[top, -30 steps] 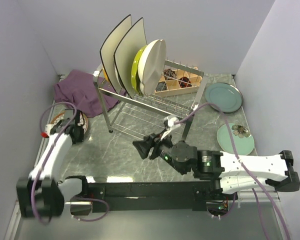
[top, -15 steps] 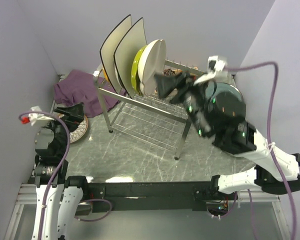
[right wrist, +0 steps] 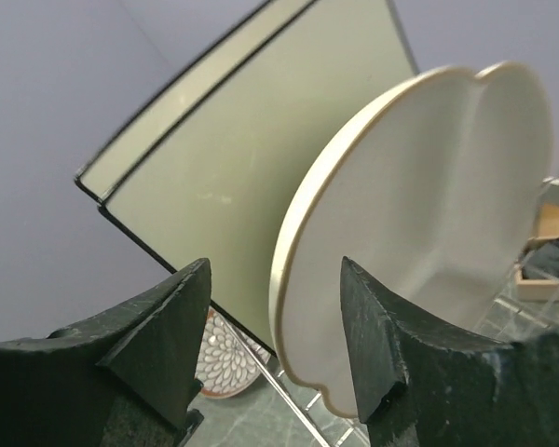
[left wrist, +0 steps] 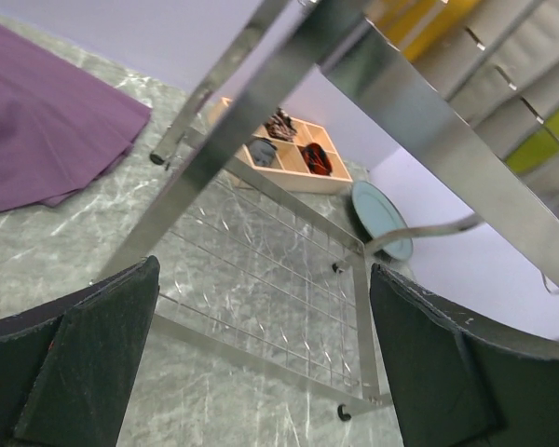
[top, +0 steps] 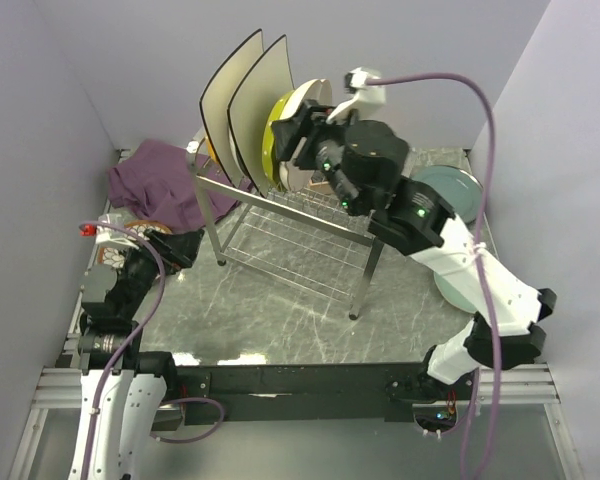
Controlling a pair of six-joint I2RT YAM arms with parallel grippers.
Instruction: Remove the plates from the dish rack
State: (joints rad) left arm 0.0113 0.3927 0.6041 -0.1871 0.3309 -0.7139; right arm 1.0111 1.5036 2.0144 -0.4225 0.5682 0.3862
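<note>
Marble tabletop [top: 280, 300]: your R gripper [right wrist: 275, 270] swung up, jaws apart at racked cream plate [right wrist: 419, 214], grab pending; L gripper [left wrist: 261, 279] released, empty.

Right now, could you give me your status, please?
Left gripper open, beside silver wire dish rack. Right gripper open, at rim of cream round plate. Nothing in the way.

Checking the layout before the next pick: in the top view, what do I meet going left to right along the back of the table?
Purple cloth → left square plate → right square plate → yellow-green plate → cream plate → teal plate.
</note>
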